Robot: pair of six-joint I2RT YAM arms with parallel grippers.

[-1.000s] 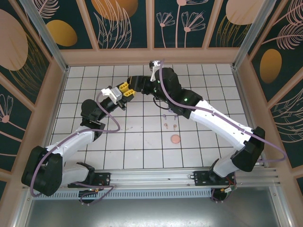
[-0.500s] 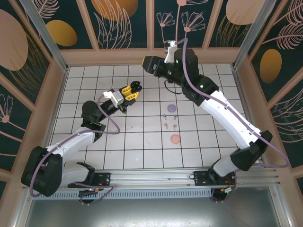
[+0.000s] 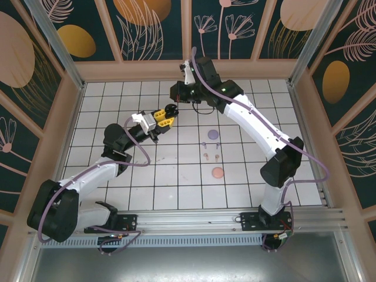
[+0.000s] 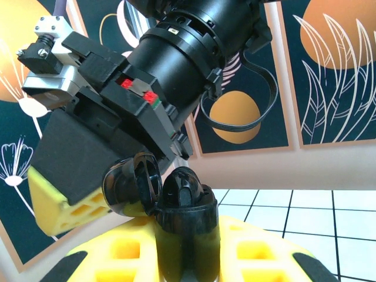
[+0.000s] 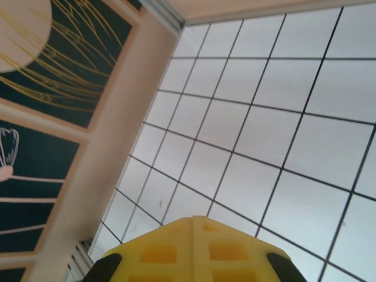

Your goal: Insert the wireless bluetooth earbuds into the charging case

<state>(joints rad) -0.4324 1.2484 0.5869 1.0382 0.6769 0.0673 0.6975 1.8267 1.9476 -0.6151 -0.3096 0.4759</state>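
Observation:
My left gripper [image 3: 164, 116] is shut on a black charging case [image 3: 171, 109], held upright above the tiles. In the left wrist view the case [image 4: 188, 232] stands between the yellow fingers [image 4: 126, 249], its lid [image 4: 130, 183] swung open to the left, and a rounded black earbud [image 4: 184, 187] rises from its mouth. My right gripper [image 3: 175, 93] hangs just behind and above the case, shut with nothing in it; its yellow fingertips [image 5: 194, 235] meet. A lavender earbud pair [image 3: 210, 143] and a pinkish-tan pair [image 3: 211, 156] lie on the table.
A round lavender case [image 3: 212, 134] and a round pinkish case [image 3: 218, 173] lie near the loose earbuds, right of centre. The right arm [image 3: 258, 126] arches over that area. Wooden walls [image 3: 188, 69] enclose the tiled table.
The right gripper has closed from open. It left the case, lifted towards the back wall, then came back down close behind the case. The left gripper kept its hold, almost still.

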